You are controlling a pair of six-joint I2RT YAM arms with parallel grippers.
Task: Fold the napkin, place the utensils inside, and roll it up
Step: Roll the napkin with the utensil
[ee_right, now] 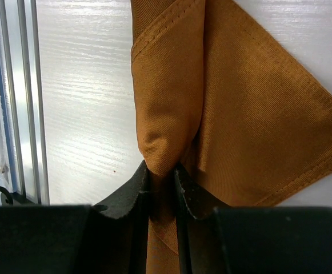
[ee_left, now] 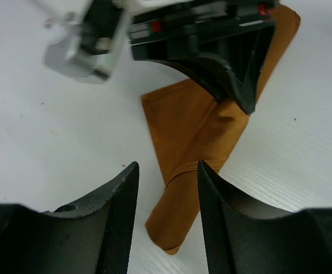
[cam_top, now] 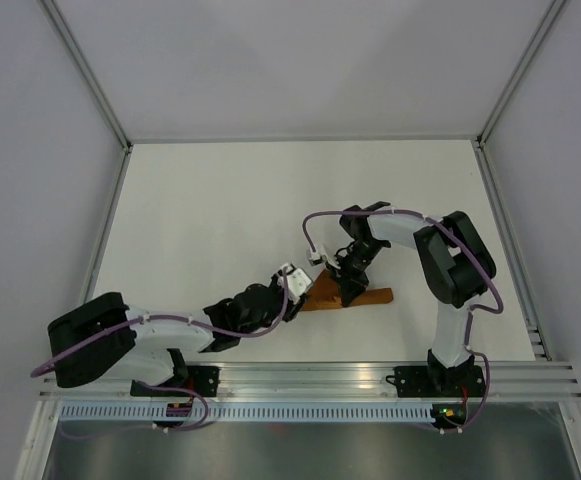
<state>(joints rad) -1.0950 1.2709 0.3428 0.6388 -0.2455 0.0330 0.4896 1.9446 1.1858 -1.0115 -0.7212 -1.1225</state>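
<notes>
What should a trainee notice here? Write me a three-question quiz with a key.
1. True or false: the right gripper is shut on the napkin.
2. The left gripper is: A) open, B) clamped on the napkin, C) out of view.
3. What does the napkin lie on?
Key: 1 true; 2 A; 3 the white table.

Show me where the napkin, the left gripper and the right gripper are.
napkin (ee_right: pixel 257 114): right wrist view, on the flat flap beside the rolled fold.
left gripper (ee_left: pixel 168 171): left wrist view, midway between its fingertips.
right gripper (ee_right: pixel 161 174): right wrist view, between fingertips pinching the cloth.
</notes>
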